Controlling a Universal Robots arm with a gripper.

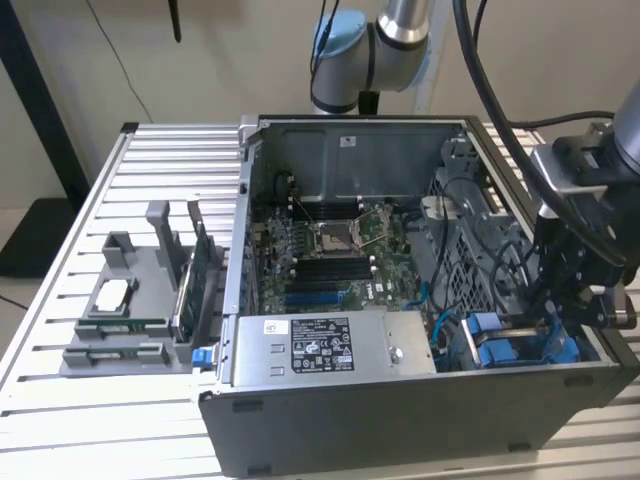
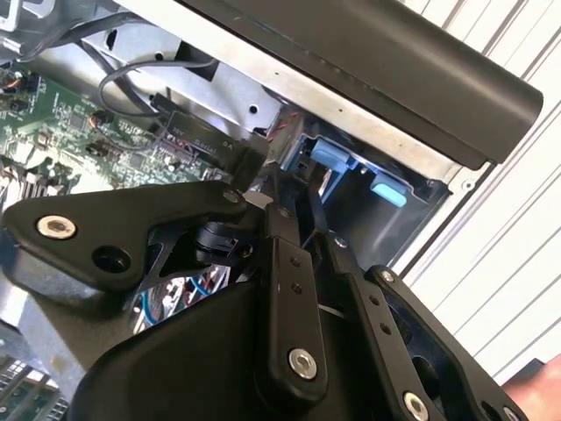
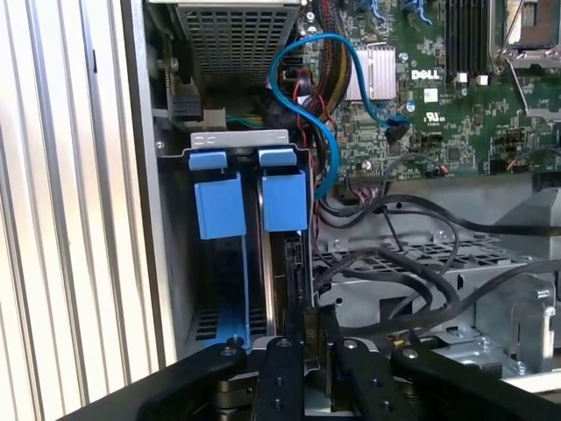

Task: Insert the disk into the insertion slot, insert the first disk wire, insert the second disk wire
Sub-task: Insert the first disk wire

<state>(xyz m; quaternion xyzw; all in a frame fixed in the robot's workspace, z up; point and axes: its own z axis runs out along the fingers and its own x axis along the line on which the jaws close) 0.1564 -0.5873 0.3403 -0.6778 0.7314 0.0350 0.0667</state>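
The black fingers (image 3: pixel 337 346) are drawn narrow, almost together, close by the edge of the disk in its bright blue plastic carrier (image 3: pixel 285 200). It stands seated in the grey metal insertion slot (image 3: pixel 250 139) (just beside a second blue carrier (image 3: pixel 217 203)) inside the open dark computer case (image 1: pixel 400 400) on the slatted counter (image 1: pixel 120 420).
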